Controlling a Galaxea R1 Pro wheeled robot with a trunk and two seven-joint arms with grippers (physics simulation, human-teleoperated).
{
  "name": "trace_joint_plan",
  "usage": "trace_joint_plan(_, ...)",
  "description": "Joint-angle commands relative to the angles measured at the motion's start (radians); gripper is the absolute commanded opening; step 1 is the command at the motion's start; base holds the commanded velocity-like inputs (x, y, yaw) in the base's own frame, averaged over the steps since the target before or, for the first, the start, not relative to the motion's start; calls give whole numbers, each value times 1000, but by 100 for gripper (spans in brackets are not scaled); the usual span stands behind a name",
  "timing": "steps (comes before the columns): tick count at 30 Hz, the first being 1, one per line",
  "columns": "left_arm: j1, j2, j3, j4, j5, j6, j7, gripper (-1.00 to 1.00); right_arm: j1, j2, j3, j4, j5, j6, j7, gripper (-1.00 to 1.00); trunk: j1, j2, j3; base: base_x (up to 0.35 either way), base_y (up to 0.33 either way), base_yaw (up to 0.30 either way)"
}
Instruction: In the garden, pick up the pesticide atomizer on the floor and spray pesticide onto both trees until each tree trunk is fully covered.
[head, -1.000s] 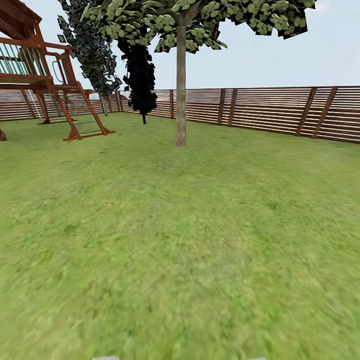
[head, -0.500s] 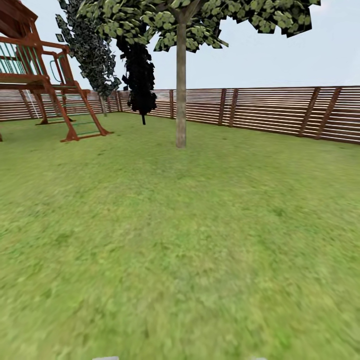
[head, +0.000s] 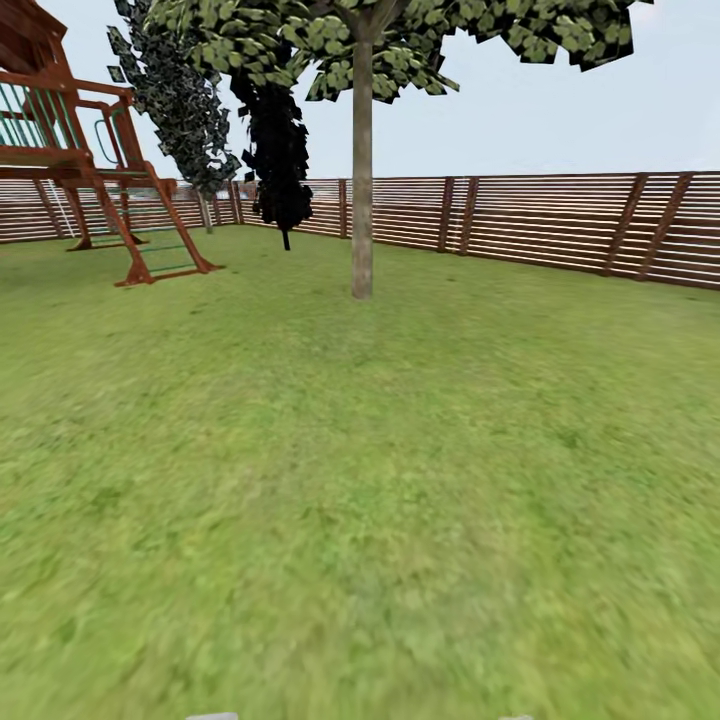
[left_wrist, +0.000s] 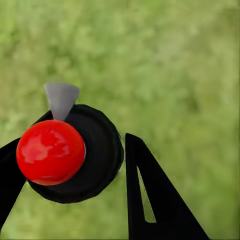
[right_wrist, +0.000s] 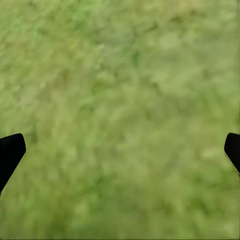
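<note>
In the left wrist view my left gripper (left_wrist: 75, 145) is shut on the pesticide atomizer (left_wrist: 95, 150), seen end-on. It shows a red knob (left_wrist: 50, 152), a black round cap and a small grey nozzle (left_wrist: 61, 97) between the black fingers (left_wrist: 150, 200), with blurred grass below. My right gripper (right_wrist: 120, 145) is open over bare grass, its dark fingertips (right_wrist: 10, 150) at the frame's edges. Far ahead in the garden, a leaning tree with dark foliage (head: 180, 95) stands by the fence. I cannot tell whether it is one of the task's trees. No spray shows.
A straight-trunked tree with light green leaves (head: 362, 180) stands mid-lawn ahead. A thin black-leaved tree (head: 280, 150) is behind it. A red-brown wooden play frame with a ladder (head: 110, 180) stands at the far left. A slatted brown fence (head: 560, 225) rings the lawn.
The whole head view has drifted: the play frame slides left and the mid-lawn trunk sits slightly lower, so the camera moved. No thing on the lawn moved.
</note>
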Motion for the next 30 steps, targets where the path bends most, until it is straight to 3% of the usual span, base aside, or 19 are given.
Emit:
trace_joint_plan(1, -1, 0, 6, 2, -11, -3, 5, -100, 0, 0, -9, -1, 5, -1, 5, 100, 1, 0, -1, 341, 0, 0)
trace_joint_plan(30, -1, 0, 6, 1, -11, -2, 4, -100, 0, 0, -9, -1, 5, -1, 5, 100, 1, 0, -1, 341, 0, 0)
